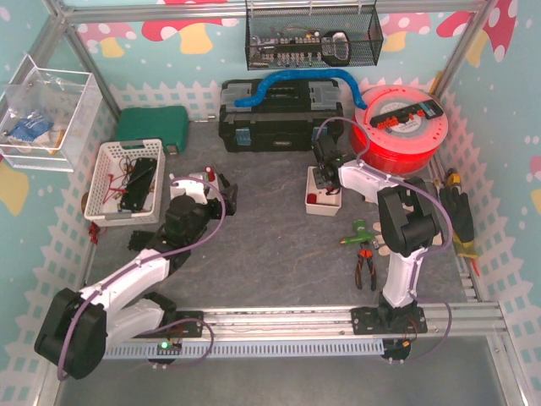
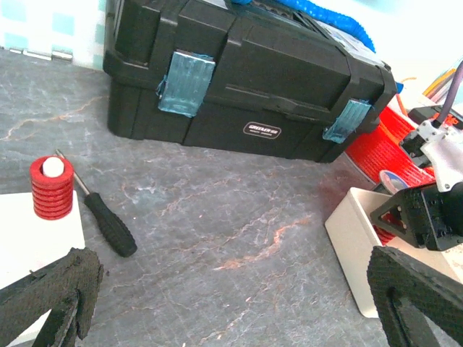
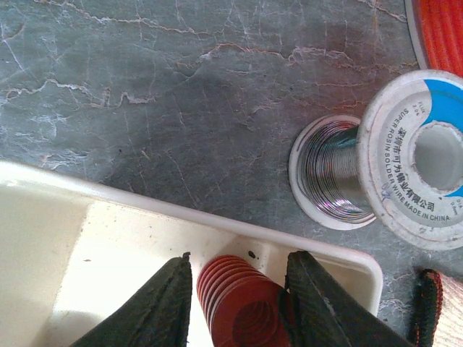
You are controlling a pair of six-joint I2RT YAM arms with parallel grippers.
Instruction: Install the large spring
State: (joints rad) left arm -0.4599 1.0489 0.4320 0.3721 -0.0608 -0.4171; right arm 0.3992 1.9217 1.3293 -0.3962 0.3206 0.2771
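Open grey tabletop lies in the middle of the overhead view, between the two arms. It is hemmed in by a black toolbox [image 1: 279, 118] at the back, a red filament spool [image 1: 401, 131] at upper right, and one pair of pliers [image 1: 365, 269] at lower right.

There are four containers:
- A white tray [image 3: 145, 206] at centre holds the large spring [image 3: 235, 303], seen end-on against the tray's far wall. The overhead view shows one smaller red piece [image 1: 311, 200] in its lower left corner.
- A white slotted basket [image 1: 106, 169] at left holds black parts and wires.
- A clear box [image 1: 46, 110] at far left holds a blue packet.
- A wire basket [image 1: 308, 38] at top holds small items too fine to name.

The right gripper [image 3: 242, 256] reaches into the tray, one finger on each side of the large spring. The finger at frame right lies against the coil. I cannot tell whether the pair is actually clamping it.

The left gripper [image 2: 235, 289] hangs with its fingers spread wide and nothing between them. At the left of its view, one short red coil [image 2: 51, 189] sits on a white peg on a white plate [image 2: 29, 238]. One black screwdriver [image 2: 108, 225] lies just beside the plate. One solder spool [image 3: 394, 163] lies on the tabletop near the tray's corner.
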